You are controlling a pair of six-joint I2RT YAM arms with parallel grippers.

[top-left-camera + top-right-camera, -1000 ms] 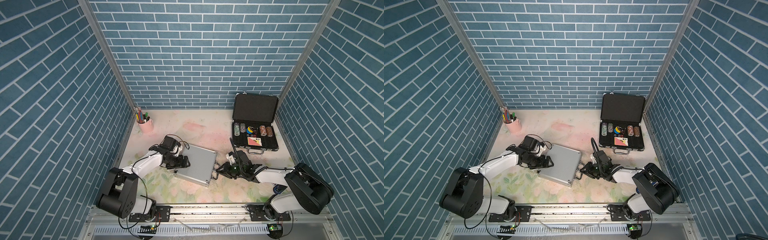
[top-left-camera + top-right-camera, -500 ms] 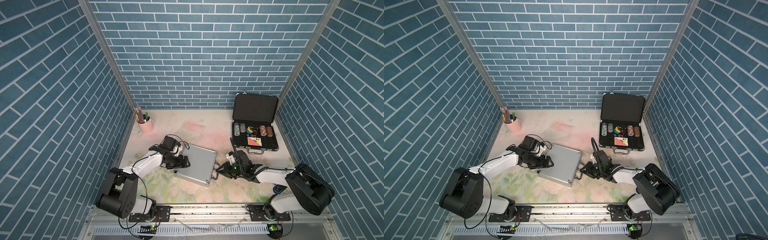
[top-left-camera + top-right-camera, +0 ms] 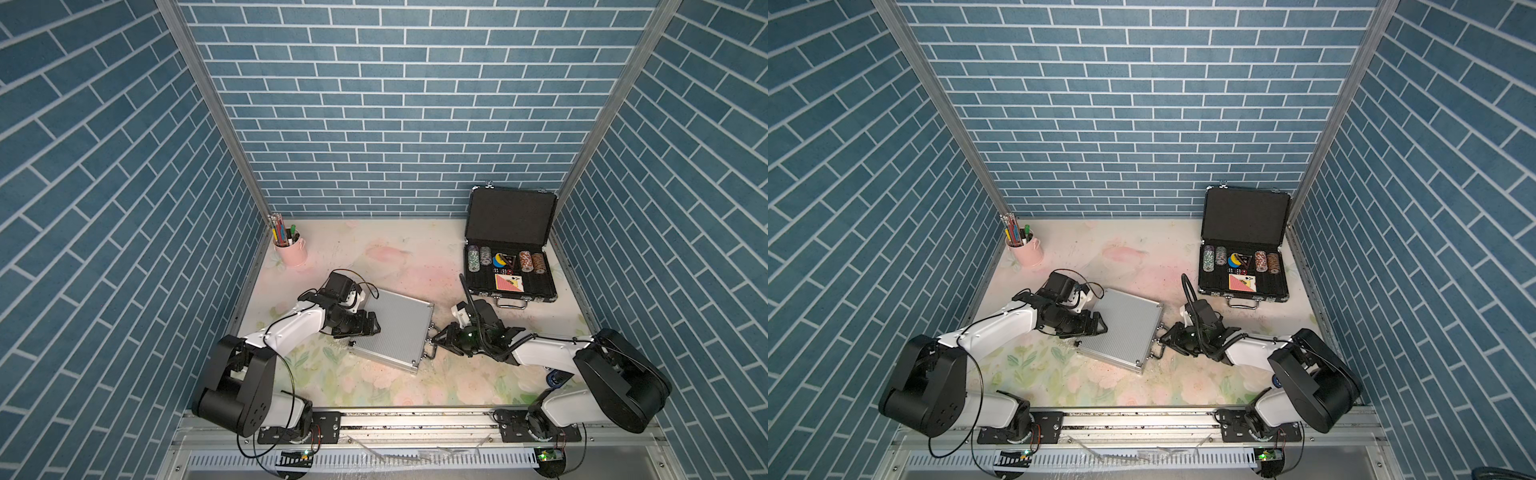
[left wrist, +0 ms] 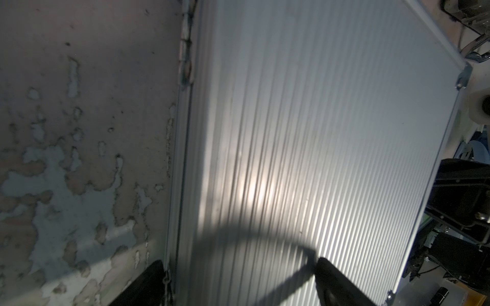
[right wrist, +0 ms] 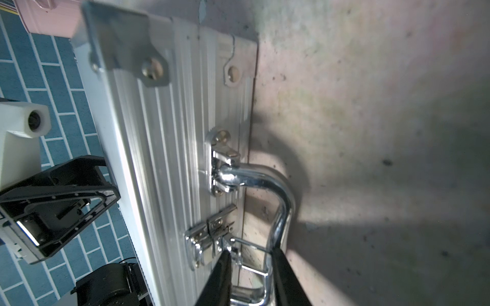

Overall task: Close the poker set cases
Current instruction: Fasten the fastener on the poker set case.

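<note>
The smaller silver poker set case (image 3: 395, 328) (image 3: 1125, 328) lies flat with its lid down in the middle of the table. My left gripper (image 3: 372, 328) (image 4: 240, 265) is open over the case's ribbed lid (image 4: 318, 132), near the hinge edge. At the handle side my right gripper (image 3: 436, 338) (image 5: 250, 254) stands narrow, fingers open around the wire loop of a chrome latch (image 5: 209, 235), beside the chrome handle (image 5: 281, 206). The larger black case (image 3: 509, 216) (image 3: 1244, 216) stands open at the back right, lid upright, with chips and cards showing inside.
A pink pencil cup (image 3: 293, 249) (image 3: 1027, 251) stands at the back left near the wall. Blue brick walls close in the left, back and right sides. A metal rail (image 3: 415, 419) with both arm bases runs along the front edge.
</note>
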